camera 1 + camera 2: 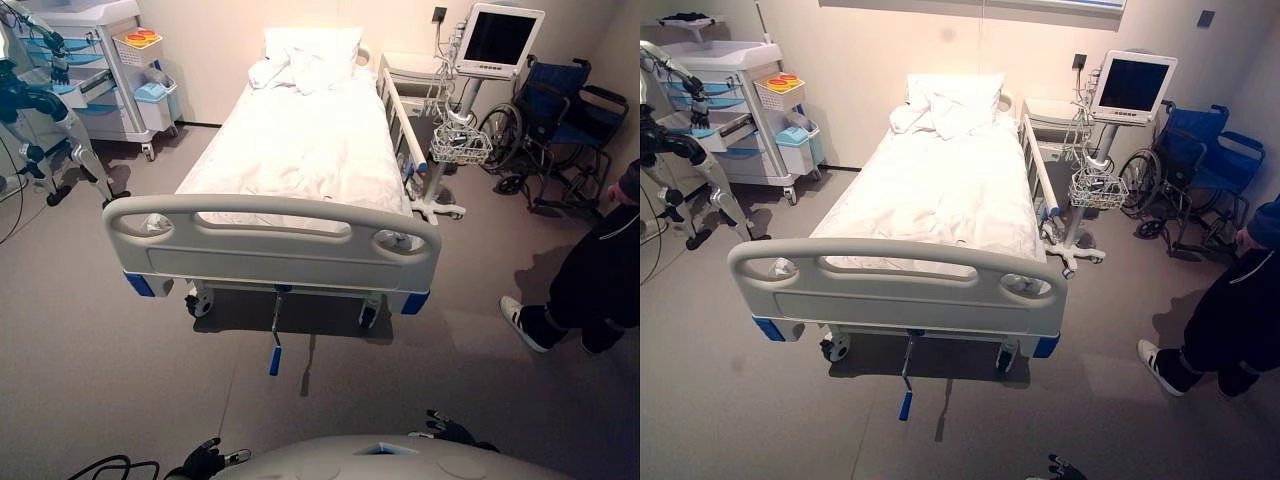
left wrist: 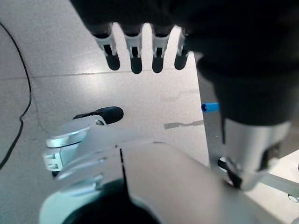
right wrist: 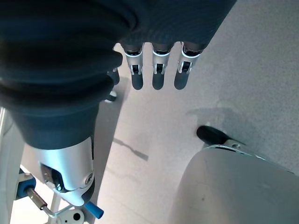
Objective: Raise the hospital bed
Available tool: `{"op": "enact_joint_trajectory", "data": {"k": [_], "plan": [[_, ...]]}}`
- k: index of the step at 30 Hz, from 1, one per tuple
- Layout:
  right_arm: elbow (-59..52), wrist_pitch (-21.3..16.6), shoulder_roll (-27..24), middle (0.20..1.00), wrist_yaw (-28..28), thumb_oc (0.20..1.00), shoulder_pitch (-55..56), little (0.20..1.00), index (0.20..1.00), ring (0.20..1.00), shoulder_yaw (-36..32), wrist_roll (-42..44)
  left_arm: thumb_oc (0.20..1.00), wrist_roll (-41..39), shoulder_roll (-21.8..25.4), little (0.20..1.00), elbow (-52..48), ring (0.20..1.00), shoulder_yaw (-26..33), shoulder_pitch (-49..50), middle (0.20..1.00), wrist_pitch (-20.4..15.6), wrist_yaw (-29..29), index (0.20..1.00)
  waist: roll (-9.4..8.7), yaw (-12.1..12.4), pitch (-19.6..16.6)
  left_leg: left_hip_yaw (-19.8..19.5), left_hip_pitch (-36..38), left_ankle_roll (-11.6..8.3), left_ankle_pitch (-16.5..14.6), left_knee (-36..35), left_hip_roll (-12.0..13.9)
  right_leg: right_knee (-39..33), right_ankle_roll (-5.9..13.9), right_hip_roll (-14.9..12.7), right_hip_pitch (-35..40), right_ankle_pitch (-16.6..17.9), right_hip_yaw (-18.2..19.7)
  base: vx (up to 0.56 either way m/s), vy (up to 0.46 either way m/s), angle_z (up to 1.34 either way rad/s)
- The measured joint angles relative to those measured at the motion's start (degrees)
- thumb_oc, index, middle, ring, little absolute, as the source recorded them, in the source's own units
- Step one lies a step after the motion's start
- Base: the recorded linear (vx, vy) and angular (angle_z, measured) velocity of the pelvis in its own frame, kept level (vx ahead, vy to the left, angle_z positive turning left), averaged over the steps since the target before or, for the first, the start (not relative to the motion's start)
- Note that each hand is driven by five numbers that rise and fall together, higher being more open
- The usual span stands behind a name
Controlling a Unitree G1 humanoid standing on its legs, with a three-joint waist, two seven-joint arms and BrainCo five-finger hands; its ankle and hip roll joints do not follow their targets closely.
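The hospital bed stands ahead with white sheets, a pillow at the far end and a grey footboard with blue corner bumpers facing me. Under the foot end a crank with a blue grip sticks out towards me, low over the floor; its blue tip also shows in the left wrist view. My left hand hangs low at my side, its fingers straight over bare floor. My right hand hangs likewise, fingers straight, holding nothing. Both hands are well short of the crank.
A medical cart and another robot are at the left rear. Right of the bed stand a monitor on a pole with a wire basket, and a blue wheelchair. A person stands at the right edge.
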Motion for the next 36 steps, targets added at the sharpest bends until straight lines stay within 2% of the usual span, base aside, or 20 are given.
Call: {"op": "enact_joint_trajectory", "data": {"k": [6, 36], "plan": [[1.4, 0.0, -0.2, 1.0, -0.1, 1.0, -0.1, 1.0, 1.0, 1.0, 0.0, 0.0, 1.0, 0.0, -0.2, 1.0, -1.1, 1.0, -1.2, 0.0, 1.0, 0.0, 0.0, 1.0, 0.16, 0.0, 0.0, -0.9, -0.1, 0.08, 0.1, 0.0, 0.0, 0.0, -0.03, -0.1, 0.1, -0.1, -0.6, 0.0, 0.003, 0.05], [1.5, 0.0, -0.8, 1.0, -0.7, 1.0, -0.6, 1.0, 1.0, 1.0, -0.2, -0.1, 1.0, 0.0, -0.3, 1.0, -1.3, 1.0, -1.3, -0.2, 1.0, 0.0, -0.4, 1.0, 0.81, -0.1, 0.2, -0.4, -0.1, -0.06, -0.1, 0.0, 0.0, 0.1, -0.05, -0.1, 0.0, -0.3, -0.7, 0.0, 0.0, 0.0]]}}
